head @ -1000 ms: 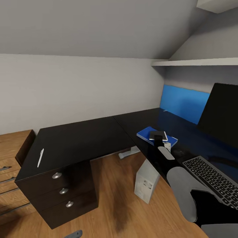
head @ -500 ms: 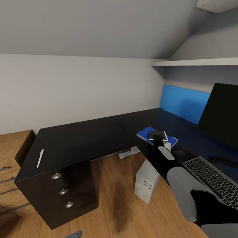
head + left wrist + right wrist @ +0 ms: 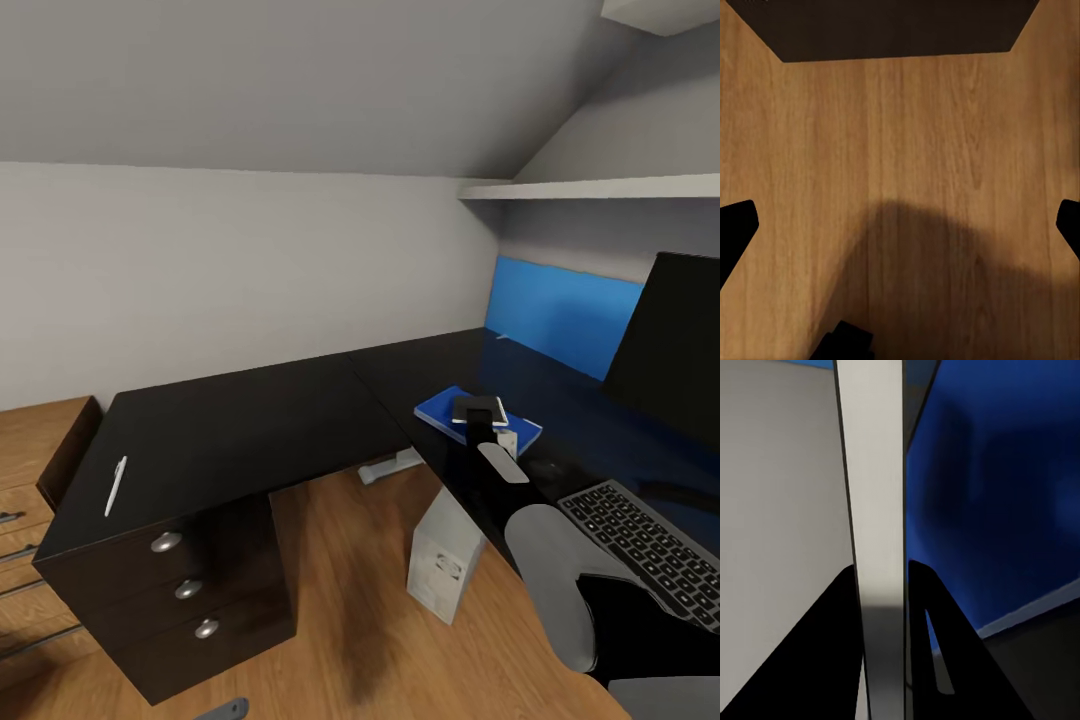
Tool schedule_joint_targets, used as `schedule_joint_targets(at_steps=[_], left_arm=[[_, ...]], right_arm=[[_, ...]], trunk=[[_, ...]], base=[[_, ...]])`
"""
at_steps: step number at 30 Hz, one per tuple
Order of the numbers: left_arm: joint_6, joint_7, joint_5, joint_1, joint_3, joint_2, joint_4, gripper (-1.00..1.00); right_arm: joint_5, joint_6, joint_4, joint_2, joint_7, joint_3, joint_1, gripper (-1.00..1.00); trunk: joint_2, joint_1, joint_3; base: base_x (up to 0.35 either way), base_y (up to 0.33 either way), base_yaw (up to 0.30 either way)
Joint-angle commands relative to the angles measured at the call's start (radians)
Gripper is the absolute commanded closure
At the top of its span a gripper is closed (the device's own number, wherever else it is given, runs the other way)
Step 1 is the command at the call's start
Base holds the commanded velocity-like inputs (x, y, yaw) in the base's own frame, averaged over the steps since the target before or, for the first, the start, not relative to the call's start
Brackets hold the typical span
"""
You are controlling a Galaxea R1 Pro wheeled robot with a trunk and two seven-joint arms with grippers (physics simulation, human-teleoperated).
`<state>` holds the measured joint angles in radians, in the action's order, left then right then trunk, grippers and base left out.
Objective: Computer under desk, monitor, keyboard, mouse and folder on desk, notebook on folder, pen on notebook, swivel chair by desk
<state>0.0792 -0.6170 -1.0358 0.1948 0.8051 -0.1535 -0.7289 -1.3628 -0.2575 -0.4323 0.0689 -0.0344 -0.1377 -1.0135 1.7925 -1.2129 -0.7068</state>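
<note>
The right gripper was clamped on the notebook, held over the folder at the desk's three o'clock; lowering it flat and centred seemed best, the pen lying at nine o'clock.

The monitor is cut off by the head view's right edge, so its base is not seen. The keyboard is clipped at the same edge and partly covered by the right arm. The folder is overlapped by the notebook, whose near side is hidden behind the arm. The right end effector is masked there, and its jaw state cannot be told. In the left wrist view, the left end effector's fingertips are cropped at both edges.
</note>
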Motion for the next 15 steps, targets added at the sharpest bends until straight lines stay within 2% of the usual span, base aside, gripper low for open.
schedule_joint_targets(at_steps=[1, 5, 10, 15], left_arm=[[0.008, -0.006, -0.010, 0.002, 0.008, -0.001, -0.001, -1.00], [0.008, -0.006, -0.010, 0.002, 0.008, -0.001, -0.001, -1.00], [0.008, -0.006, -0.011, 0.002, 0.008, -0.001, -0.001, -1.00], [0.008, -0.006, -0.012, 0.002, 0.008, -0.001, -0.001, -1.00]], right_arm=[[-0.010, -0.003, -0.001, 0.000, 0.002, 0.000, 0.000, 1.00], [-0.011, -0.003, -0.002, -0.005, 0.002, 0.000, 0.000, 1.00], [-0.012, -0.003, -0.001, -0.006, 0.003, 0.000, 0.000, 1.00], [-0.012, -0.003, -0.002, -0.006, 0.004, 0.000, 0.000, 1.00]], trunk=[[0.001, 0.000, -0.001], [0.001, 0.000, -0.001], [0.001, 0.000, -0.001], [0.001, 0.000, -0.001]], base=[[0.013, 0.000, 0.000], [0.019, 0.000, 0.000], [0.158, 0.000, 0.000], [0.045, 0.000, 0.000]])
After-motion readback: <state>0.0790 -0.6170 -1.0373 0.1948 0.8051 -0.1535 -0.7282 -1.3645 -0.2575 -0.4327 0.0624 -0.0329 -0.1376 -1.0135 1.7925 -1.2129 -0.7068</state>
